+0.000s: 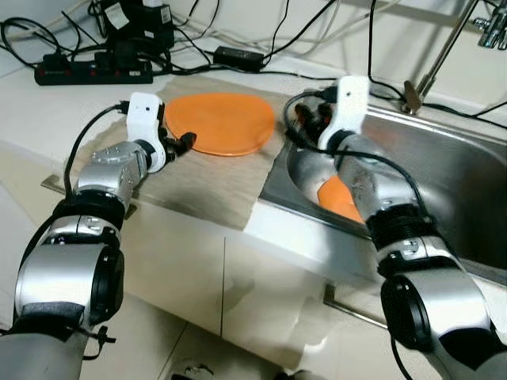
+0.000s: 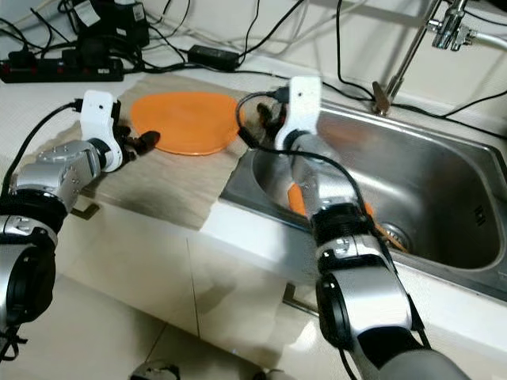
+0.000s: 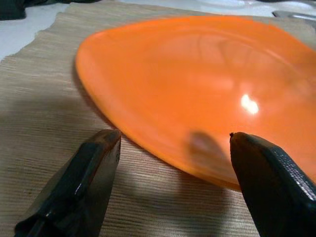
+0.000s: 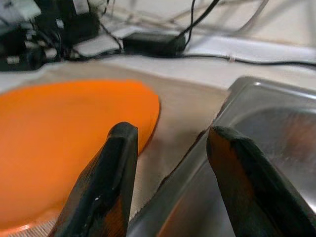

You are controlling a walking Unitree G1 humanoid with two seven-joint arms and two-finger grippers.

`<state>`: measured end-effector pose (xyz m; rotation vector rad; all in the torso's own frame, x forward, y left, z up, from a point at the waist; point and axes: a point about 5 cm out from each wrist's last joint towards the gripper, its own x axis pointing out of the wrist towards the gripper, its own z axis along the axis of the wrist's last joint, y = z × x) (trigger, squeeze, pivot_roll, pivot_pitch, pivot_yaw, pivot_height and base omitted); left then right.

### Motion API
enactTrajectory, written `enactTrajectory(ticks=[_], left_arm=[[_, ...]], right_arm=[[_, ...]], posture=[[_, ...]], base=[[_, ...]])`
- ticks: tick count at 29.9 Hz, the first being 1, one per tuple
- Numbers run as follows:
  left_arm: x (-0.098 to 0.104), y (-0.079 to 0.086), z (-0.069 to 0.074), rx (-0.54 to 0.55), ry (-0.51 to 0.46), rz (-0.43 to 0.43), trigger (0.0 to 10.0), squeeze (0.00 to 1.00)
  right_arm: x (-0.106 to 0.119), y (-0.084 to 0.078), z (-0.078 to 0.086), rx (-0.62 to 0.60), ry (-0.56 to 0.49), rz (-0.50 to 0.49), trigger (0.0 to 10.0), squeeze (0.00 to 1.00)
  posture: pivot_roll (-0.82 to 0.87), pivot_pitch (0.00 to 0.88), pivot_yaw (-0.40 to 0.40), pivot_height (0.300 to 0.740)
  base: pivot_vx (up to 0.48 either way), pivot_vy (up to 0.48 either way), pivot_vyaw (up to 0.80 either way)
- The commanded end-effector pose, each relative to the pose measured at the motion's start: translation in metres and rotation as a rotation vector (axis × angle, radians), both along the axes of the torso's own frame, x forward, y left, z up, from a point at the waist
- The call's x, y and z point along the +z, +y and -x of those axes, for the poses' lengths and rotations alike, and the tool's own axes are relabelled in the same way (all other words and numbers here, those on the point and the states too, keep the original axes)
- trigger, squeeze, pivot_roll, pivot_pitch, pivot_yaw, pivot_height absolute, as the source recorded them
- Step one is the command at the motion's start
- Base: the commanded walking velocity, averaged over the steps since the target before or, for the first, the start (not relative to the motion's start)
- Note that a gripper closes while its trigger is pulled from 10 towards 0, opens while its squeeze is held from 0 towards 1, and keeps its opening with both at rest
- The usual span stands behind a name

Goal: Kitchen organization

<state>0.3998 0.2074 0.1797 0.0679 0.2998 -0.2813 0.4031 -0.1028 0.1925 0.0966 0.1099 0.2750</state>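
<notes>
Left gripper [image 3: 170, 163]: its two black fingers [image 3: 79, 187] stand apart with nothing between them, tips low over the woven mat [image 3: 44, 98], just beside the near rim of the orange plate [image 3: 197, 94]. In the head views the left gripper sits at 9 o'clock of that plate, apart from it or barely at its edge; contact cannot be told.

Right gripper [image 4: 170, 168]: fingers [image 4: 106, 182] spread wide, empty, poised above the sink's left rim, one finger over the mat side, the other over the steel side. In the head views it lies at 3 o'clock of the plate, at the upper left corner of the sink [image 1: 467, 182].

Orange plate: flat on the mat, on the tabletop [image 1: 32, 119], between the two grippers.

Second orange plate [image 1: 342, 199]: inside the sink basin, leaning near the left wall, partly hidden by the right forearm.

Woven mat: beige, spread on the tabletop, its right edge touching the sink rim.

Sink: stainless steel, at 3 o'clock of the mat; drain [image 2: 394, 232] visible in the basin.

Faucet [image 2: 412, 47]: at 12 o'clock of the sink, slanted pipe rising from the back ledge.

Power strip [image 1: 91, 73]: black, at 11 o'clock of the plate, with black cables [image 1: 238, 32] running along the back wall; a black adapter [image 1: 238, 57] lies at 12 o'clock of the plate.
</notes>
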Motion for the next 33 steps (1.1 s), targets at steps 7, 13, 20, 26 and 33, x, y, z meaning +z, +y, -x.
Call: enactTrajectory(ticks=[7,13,20,26,33], left_arm=[[-0.014,-0.002,0.003,-0.009,-0.005,-0.181,10.0,0.00],[0.022,-0.011,-0.007,-0.016,-0.181,-0.102,10.0,0.00],[0.007,-0.010,-0.004,-0.022,-0.133,-0.157,10.0,0.00],[-0.007,-0.013,-0.001,-0.044,-0.090,-0.176,10.0,0.00],[-0.028,-0.013,0.007,-0.090,-0.017,-0.224,10.0,0.00]], right_arm=[[0.009,-0.001,-0.007,-0.027,-0.043,0.044,10.0,0.00],[0.007,-0.006,-0.007,-0.010,-0.055,0.057,10.0,0.00],[0.005,-0.007,-0.009,-0.034,-0.024,0.003,10.0,0.00],[0.001,0.000,-0.009,-0.020,0.015,-0.042,10.0,0.00],[-0.001,0.008,-0.008,0.011,0.029,-0.057,10.0,0.00]], posture=[[-0.01,0.031,-0.070,0.740],[-0.03,0.030,-0.067,0.740],[-0.03,0.030,-0.057,0.740],[-0.03,0.032,-0.062,0.740],[-0.03,0.037,-0.065,0.740]], base=[[0.000,0.000,0.00],[0.000,0.000,0.00],[0.000,0.000,0.00],[0.000,0.000,0.00],[0.000,0.000,0.00]])
